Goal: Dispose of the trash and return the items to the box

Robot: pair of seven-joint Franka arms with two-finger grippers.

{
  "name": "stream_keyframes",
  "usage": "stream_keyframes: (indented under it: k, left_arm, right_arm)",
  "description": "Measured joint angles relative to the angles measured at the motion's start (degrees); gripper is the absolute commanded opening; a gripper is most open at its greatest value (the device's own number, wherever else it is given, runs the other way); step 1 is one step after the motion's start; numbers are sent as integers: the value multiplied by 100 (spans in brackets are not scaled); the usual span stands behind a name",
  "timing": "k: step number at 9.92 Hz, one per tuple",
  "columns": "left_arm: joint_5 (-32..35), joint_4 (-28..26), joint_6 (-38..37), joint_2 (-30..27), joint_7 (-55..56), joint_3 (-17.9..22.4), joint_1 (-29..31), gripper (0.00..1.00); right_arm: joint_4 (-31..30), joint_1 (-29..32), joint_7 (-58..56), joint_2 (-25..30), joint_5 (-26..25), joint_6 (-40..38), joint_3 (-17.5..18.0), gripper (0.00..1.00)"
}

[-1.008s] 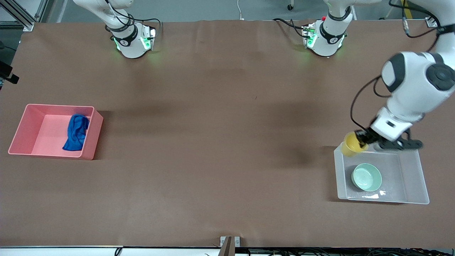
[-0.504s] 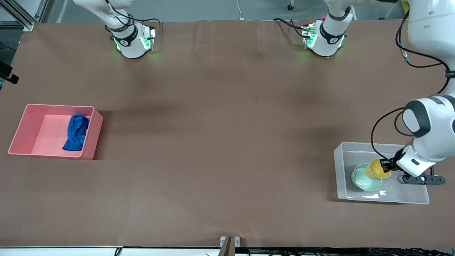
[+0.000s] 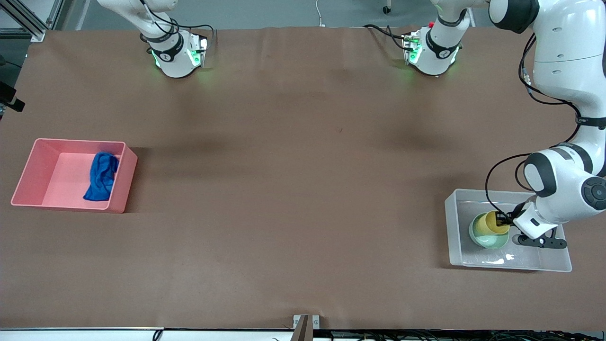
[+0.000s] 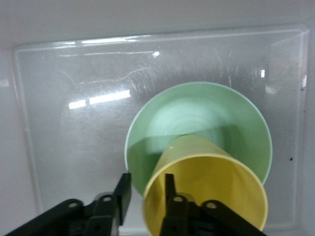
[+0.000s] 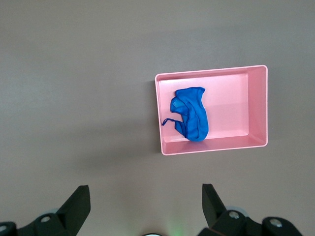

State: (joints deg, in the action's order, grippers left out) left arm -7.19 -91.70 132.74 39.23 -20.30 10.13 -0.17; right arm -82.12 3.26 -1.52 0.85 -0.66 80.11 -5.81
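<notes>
Lower than half a second ago, the yellow plastic cup [image 3: 491, 222] now sits tilted inside the mint-green bowl [image 3: 486, 238] instead of hanging just above its rim; the rest of the table is unchanged.

Toward the right arm's end of the table stands the pink bin [image 3: 33, 173], and the deep blue cloth rag [image 3: 101, 176] lies crumpled in it against the wall nearest the table's middle. The right wrist view looks straight down on that bin [image 5: 256, 108] and rag [image 5: 191, 114] from well above, with the right gripper [image 5: 145, 206] spread wide and holding nothing; that arm waits.

Across the brown table cover [image 3: 293, 180], at the left arm's end, is the translucent clear-grey box [image 3: 549, 260]. The bowl rests on its floor, close to the wall that faces the table's middle. The left gripper [image 3: 505, 219] is down inside the box, its fingers [image 4: 170, 189] opening to let go of the cup's rim, one inside the mouth and one outside. In the left wrist view the cup [image 4: 206, 182] leans with its base in the hollow of the bowl [image 4: 197, 118], and the box's scratched floor [image 4: 74, 142] shows around them.
</notes>
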Motion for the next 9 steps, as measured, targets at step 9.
stream_keyframes:
  k: [9]
  left_arm:
    - [466, 142, -2580, -2914, 1119, -436, -199, 100]
  right_arm:
    - [-1, 0, 0, -2, 0, -3, -4, 100]
